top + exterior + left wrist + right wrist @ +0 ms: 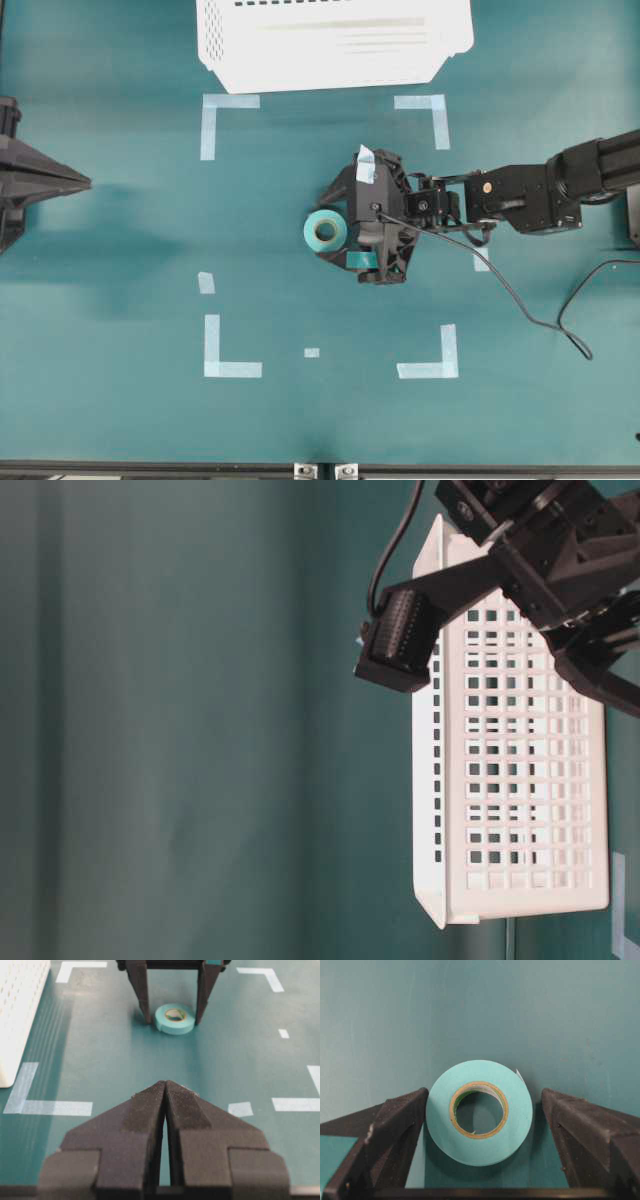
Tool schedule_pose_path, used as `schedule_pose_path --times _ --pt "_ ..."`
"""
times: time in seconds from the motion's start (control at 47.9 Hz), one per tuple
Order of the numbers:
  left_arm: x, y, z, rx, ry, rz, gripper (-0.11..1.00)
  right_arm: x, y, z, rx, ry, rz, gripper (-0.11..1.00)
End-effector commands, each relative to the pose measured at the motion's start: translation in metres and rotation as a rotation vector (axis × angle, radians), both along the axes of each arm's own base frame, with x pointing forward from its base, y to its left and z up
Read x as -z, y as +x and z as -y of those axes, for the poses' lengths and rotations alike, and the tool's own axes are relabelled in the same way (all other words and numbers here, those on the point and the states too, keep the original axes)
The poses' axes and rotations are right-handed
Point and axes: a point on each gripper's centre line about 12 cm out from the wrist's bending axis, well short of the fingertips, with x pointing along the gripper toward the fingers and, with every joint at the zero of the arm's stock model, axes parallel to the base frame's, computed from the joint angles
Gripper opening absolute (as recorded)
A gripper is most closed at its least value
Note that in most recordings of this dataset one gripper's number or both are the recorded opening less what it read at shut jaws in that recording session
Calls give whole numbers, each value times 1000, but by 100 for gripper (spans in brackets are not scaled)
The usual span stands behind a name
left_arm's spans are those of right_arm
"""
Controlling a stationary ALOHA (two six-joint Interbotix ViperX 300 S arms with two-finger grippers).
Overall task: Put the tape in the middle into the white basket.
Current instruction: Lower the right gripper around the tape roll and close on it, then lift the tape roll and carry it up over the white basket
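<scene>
Tape [479, 1118] lies flat on table btwn fingers of right gripper [480, 1125], jaws spread wide, not yet pinching. Looks light, stiff ring w/ cardboard core, smooth sides. You should squeeze across outer wall. Left gripper [165, 1095] pressed together, well back.

Item count:
- Tape [324, 230]: one roll.
- Basket [335, 40]: one.
- Grippers: two, left gripper [165, 1091] and right gripper [482, 1110].
- L-shaped corner marks [226, 116]: four.
- Short loose strips [206, 283] on the table: three visible in the overhead view.
</scene>
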Motion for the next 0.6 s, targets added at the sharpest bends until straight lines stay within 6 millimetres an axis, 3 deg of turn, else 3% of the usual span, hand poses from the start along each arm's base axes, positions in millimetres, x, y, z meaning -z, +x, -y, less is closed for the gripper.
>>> schedule_pose_path --times 0.0,0.083,0.209,0.584 --pt "-4 1 0 -3 3 11 -11 -11 6 0 -1 1 32 96" --pt "-4 1 0 -3 1 9 -11 -10 5 0 -1 1 28 91" --pt "-4 1 0 -3 3 11 -11 -8 4 0 -4 -2 14 68" --pt "-5 1 0 -3 1 12 -11 -11 6 -1 -7 -3 16 68"
